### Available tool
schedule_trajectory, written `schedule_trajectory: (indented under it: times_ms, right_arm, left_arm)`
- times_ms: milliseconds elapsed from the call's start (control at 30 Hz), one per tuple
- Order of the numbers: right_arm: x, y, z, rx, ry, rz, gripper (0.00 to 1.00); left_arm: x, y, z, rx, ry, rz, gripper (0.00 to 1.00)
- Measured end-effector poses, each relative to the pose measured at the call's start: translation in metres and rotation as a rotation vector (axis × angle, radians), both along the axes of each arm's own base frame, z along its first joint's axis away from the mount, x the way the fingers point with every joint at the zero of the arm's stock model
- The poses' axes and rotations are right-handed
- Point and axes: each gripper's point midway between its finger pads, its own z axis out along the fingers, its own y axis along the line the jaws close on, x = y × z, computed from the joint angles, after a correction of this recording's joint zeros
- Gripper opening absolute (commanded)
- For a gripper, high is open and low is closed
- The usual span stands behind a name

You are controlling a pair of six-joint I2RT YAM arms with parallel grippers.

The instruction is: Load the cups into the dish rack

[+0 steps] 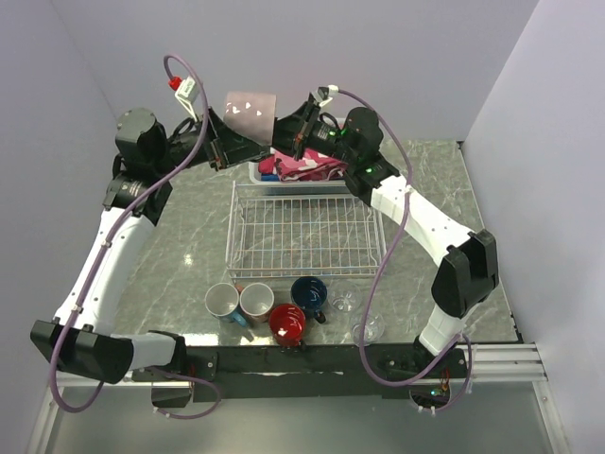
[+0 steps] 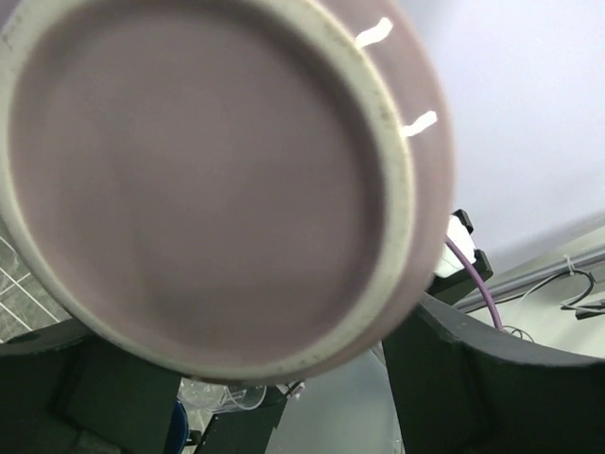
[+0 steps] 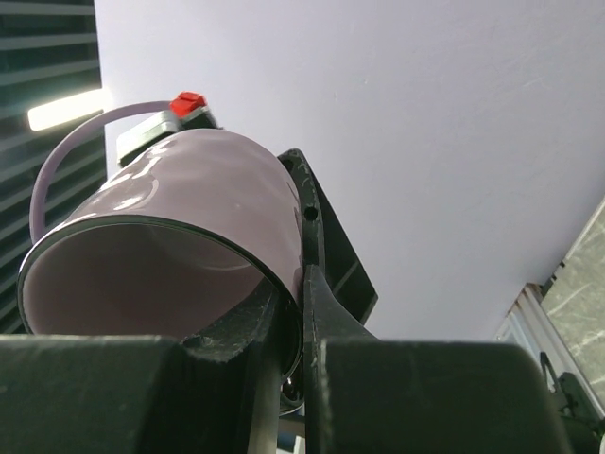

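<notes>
A mauve-pink mug (image 1: 250, 109) is held high over the table's back between both grippers. My left gripper (image 1: 242, 142) is closing around its body. In the left wrist view the mug's base (image 2: 208, 180) fills the frame, with my fingers (image 2: 473, 378) at either side. My right gripper (image 1: 284, 138) pinches the mug's rim wall (image 3: 198, 189), one finger inside and one outside (image 3: 302, 293). The white wire dish rack (image 1: 302, 232) holds nothing. Two white mugs, a red (image 1: 286, 322) one, a navy (image 1: 309, 295) one and two clear glasses (image 1: 344, 303) (image 1: 368, 331) stand near the front edge.
A white slotted basket with pink cloth (image 1: 301, 168) sits behind the rack, under the raised grippers. Purple walls close in at the back and both sides. Cables loop from both arms.
</notes>
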Motion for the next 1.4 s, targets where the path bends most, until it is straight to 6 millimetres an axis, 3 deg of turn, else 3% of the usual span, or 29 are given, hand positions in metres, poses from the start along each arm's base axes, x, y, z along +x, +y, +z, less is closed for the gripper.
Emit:
schedule_trajectory:
  times_ms: [33,67,167,433,533,633,667,900,1033,1100,1133,1233,1400]
  right_arm:
    - [0.0,0.0,0.0,0.003,0.0,0.001,0.0]
    - [0.001,0.001,0.0,0.006,0.0,0.001,0.0]
    - [0.004,0.003,0.0,0.018,0.002,-0.003,0.0]
    - [0.018,0.002,0.006,0.065,0.015,-0.064,0.0]
    - [0.02,0.001,0.01,0.086,0.015,-0.073,0.0]
    - [0.018,0.0,0.01,0.103,0.03,-0.066,0.0]
    - [0.018,0.0,0.006,0.104,0.052,-0.062,0.0]
    - [0.013,-0.003,-0.003,0.116,0.087,-0.049,0.02]
    - [0.013,-0.002,-0.01,0.092,0.1,-0.047,0.25]
    - [0.012,-0.002,-0.014,0.071,0.1,-0.047,0.54]
    - [0.01,-0.004,-0.018,0.043,0.078,-0.045,0.58]
    - [0.007,-0.017,-0.039,-0.052,0.073,-0.049,0.69]
    - [-0.001,-0.054,-0.105,-0.279,0.143,-0.043,0.68]
  left_arm:
    - [0.001,0.0,-0.001,-0.001,0.007,0.002,0.71]
    - [0.003,-0.001,-0.002,-0.002,0.012,0.005,0.61]
    - [0.009,-0.001,-0.005,-0.005,0.038,0.022,0.51]
    - [0.024,-0.005,0.005,-0.052,0.09,0.024,0.41]
    - [0.026,-0.006,0.012,-0.072,0.092,0.021,0.32]
    - [0.025,-0.006,0.014,-0.076,0.087,0.015,0.04]
    - [0.023,-0.007,0.015,-0.077,0.08,-0.002,0.01]
    - [0.019,-0.007,0.009,-0.077,0.108,-0.046,0.01]
    - [0.02,-0.003,0.002,-0.078,0.123,-0.06,0.01]
    - [0.019,-0.002,-0.001,-0.076,0.134,-0.071,0.01]
    - [0.018,0.0,-0.002,-0.073,0.148,-0.08,0.01]
    - [0.023,0.012,-0.001,-0.069,0.139,-0.06,0.01]
    - [0.043,0.045,0.023,-0.052,0.021,0.063,0.01]
